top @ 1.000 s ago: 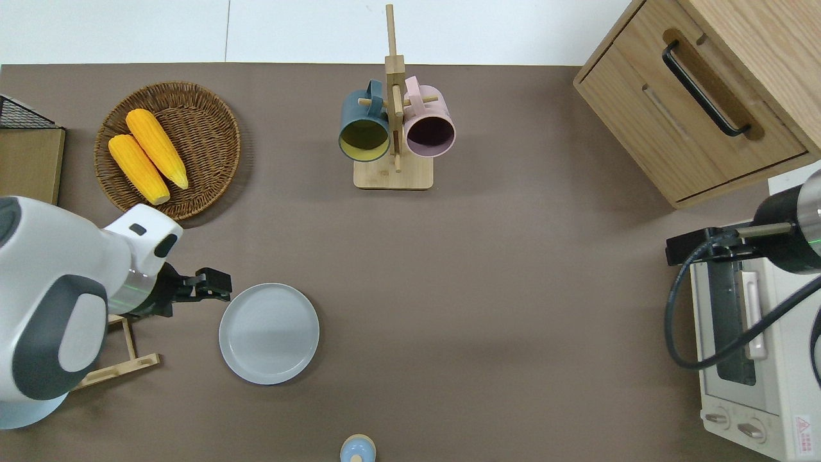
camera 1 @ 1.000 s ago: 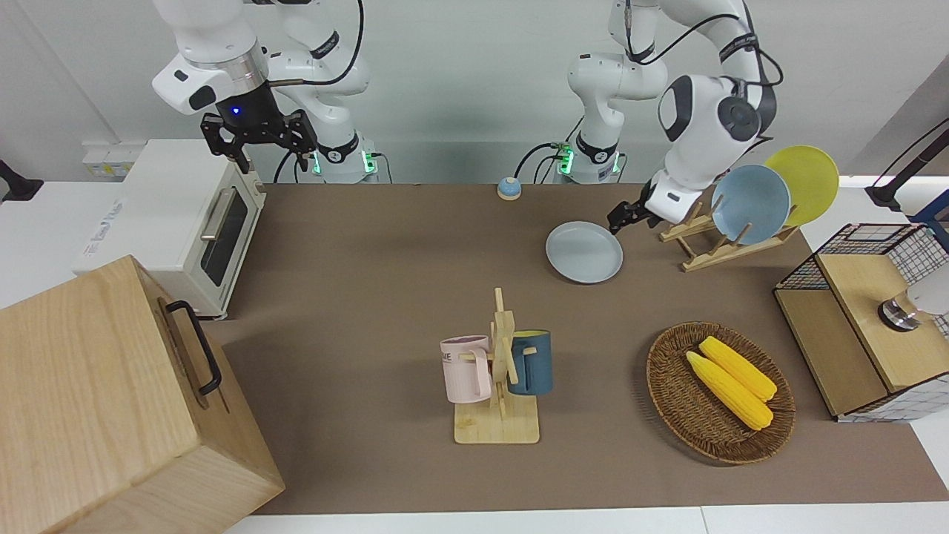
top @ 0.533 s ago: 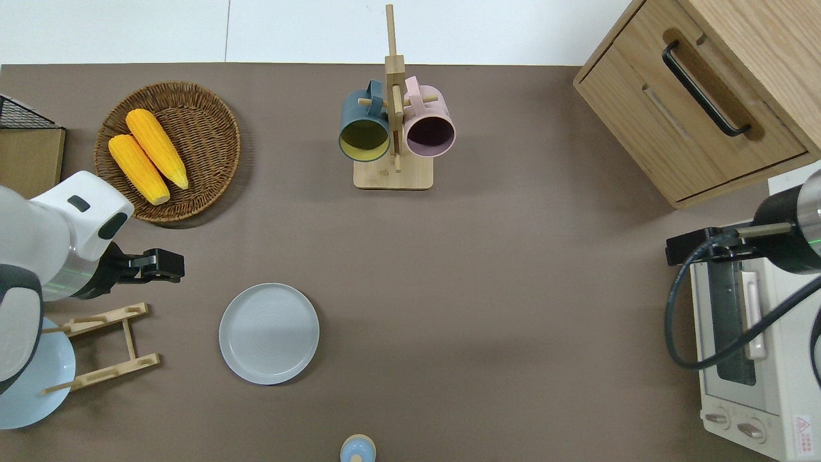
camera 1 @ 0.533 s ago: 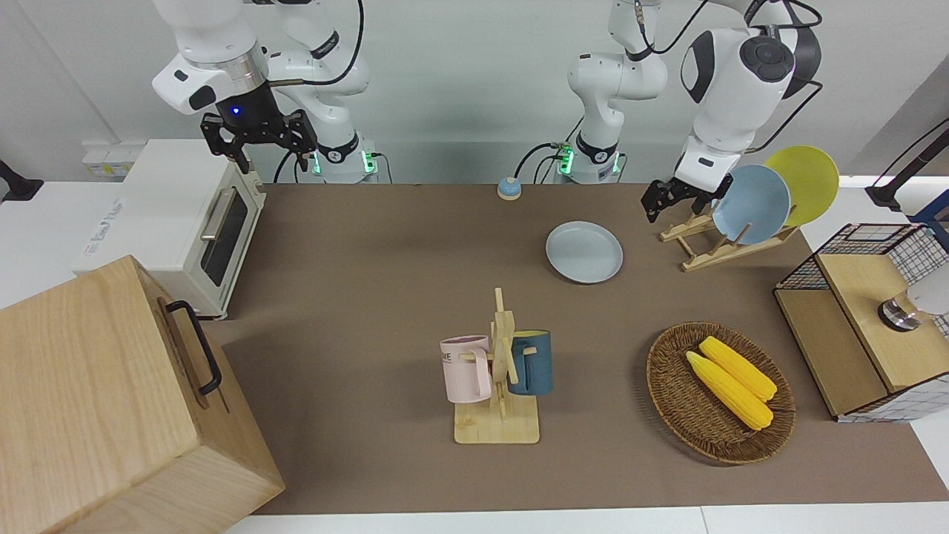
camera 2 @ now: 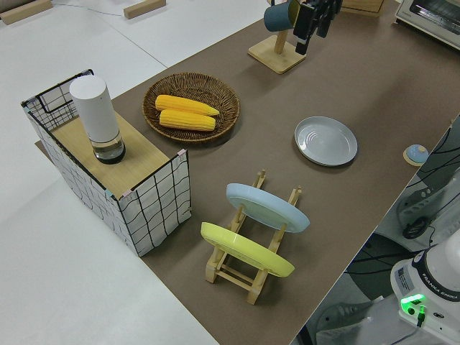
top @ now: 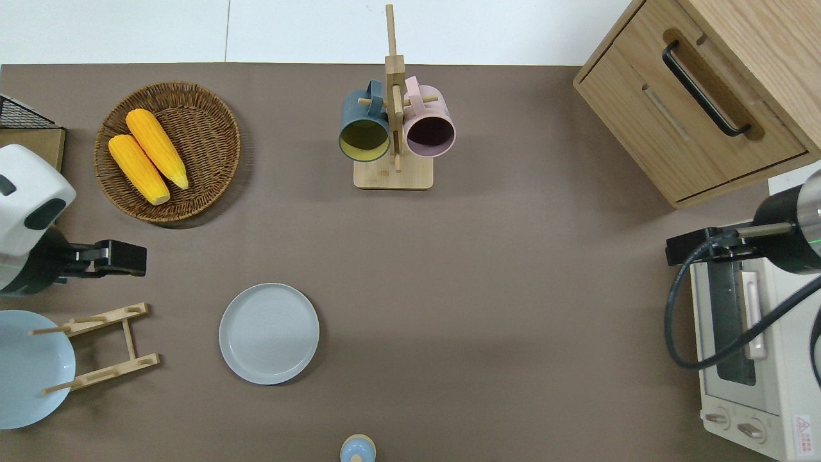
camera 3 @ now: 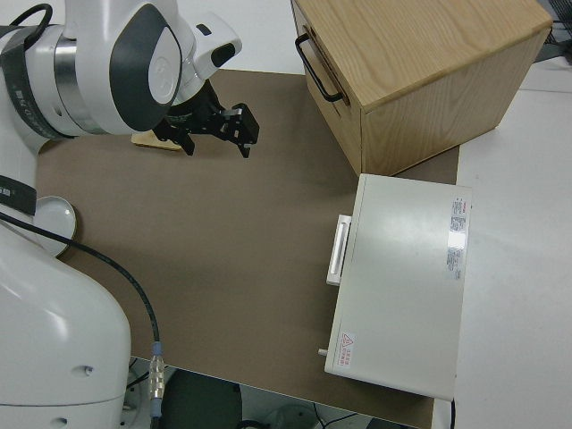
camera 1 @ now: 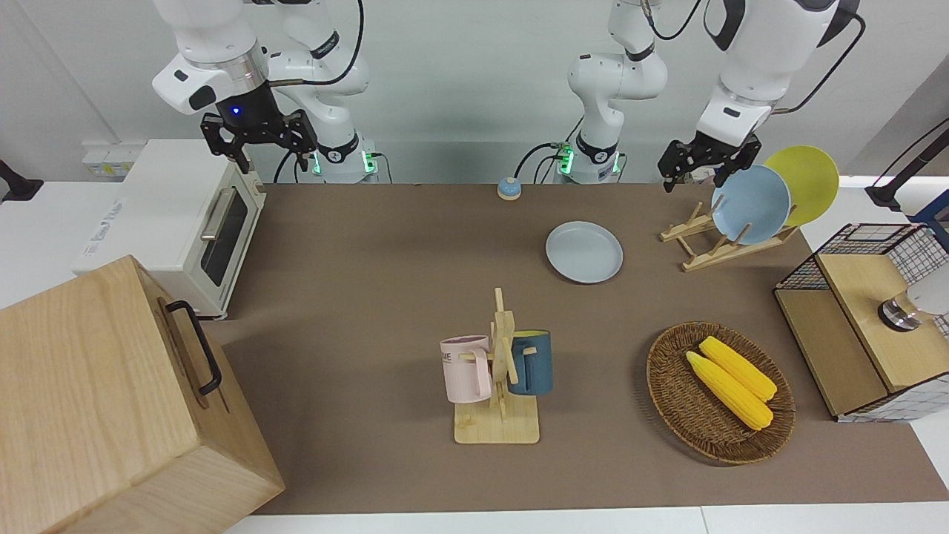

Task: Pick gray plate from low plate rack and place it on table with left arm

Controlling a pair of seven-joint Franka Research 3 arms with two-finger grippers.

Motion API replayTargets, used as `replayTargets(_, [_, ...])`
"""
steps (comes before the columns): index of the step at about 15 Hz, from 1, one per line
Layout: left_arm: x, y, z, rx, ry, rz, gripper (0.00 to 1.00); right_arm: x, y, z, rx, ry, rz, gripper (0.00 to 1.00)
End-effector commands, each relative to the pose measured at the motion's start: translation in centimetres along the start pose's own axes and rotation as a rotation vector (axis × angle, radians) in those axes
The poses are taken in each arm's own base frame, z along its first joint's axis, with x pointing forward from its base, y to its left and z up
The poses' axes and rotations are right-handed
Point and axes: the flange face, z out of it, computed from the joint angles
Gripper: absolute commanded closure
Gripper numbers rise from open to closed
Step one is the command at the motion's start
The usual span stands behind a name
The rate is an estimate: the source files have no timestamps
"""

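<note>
Rising away from the gray plate, the left hand has lifted clear over the last second and now hangs in the air over bare brown mat near the left arm's end of the tabletop, between the wicker basket and the low wooden plate rack. A second ago it was already well above the table, near the plate; now the two are well apart.

The gray plate lies flat on the tabletop, beside the rack and toward the middle. The rack keeps only a light blue plate and a yellow plate. This suggests the placing is done and the arm is retreating.

The left hand's fingers stand spread apart, holding and touching nothing. The right arm is parked.
</note>
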Motion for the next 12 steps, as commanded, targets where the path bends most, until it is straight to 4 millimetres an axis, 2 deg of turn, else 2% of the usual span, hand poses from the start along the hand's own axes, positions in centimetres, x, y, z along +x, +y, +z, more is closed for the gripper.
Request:
replayTargets(1, [0.7, -0.7, -1.2, -0.034, 0.0, -0.002, 0.0, -0.3, 0.1, -0.3, 0.018, -0.007, 0.013, 0.011])
replayTargets(4, [0.8, -2.3, -1.5, -0.04, 0.007, -0.032, 0.0, -0.3, 0.1, -0.3, 0.018, -0.007, 0.013, 0.013])
replayTargets(12, [0.7, -1.8, -1.9, -0.035, 0.022, -0.021, 0.0, -0.3, 0.1, -0.3, 0.018, -0.007, 0.013, 0.013])
